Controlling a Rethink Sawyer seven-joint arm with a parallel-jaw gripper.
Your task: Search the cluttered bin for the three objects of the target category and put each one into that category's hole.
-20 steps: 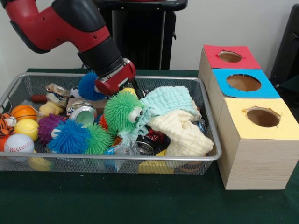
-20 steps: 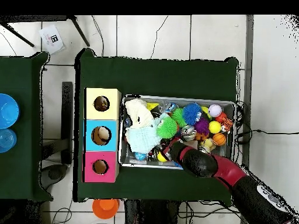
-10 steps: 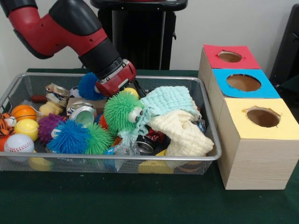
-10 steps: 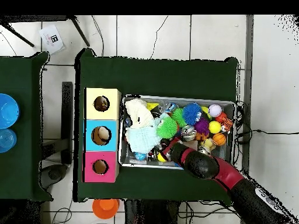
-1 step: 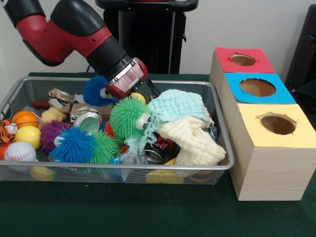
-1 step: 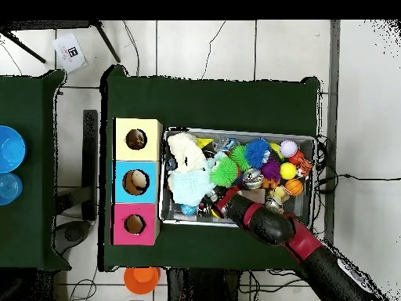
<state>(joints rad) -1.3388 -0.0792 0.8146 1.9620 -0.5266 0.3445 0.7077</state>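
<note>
A dark green desk carries a wire mesh bin on one side and a wooden sorting box on the other. Compared with a second ago, the red and black arm has lifted slightly and swung toward the box side, so its gripper now sits higher over the far rim of the bin, beside the blue spiky ball with eyes; the bin's contents have not moved. At the near edge of the bin lie a white baseball, a yellow ball, a blue spiky ball and a small green spiky ball. Just behind them sit a large green spiky ball with googly eyes, a cream waffle-textured cloth and, lying partly under it, a pale mint cloth. A silver can rests on its side near the middle, with an orange basketball toward the far side. The box has three round holes in a row: yellow-topped hole nearest, blue-topped hole behind it, red-topped hole farthest. Whether the fingers are wide or narrow cannot be told, but they are holding nothing.
</note>
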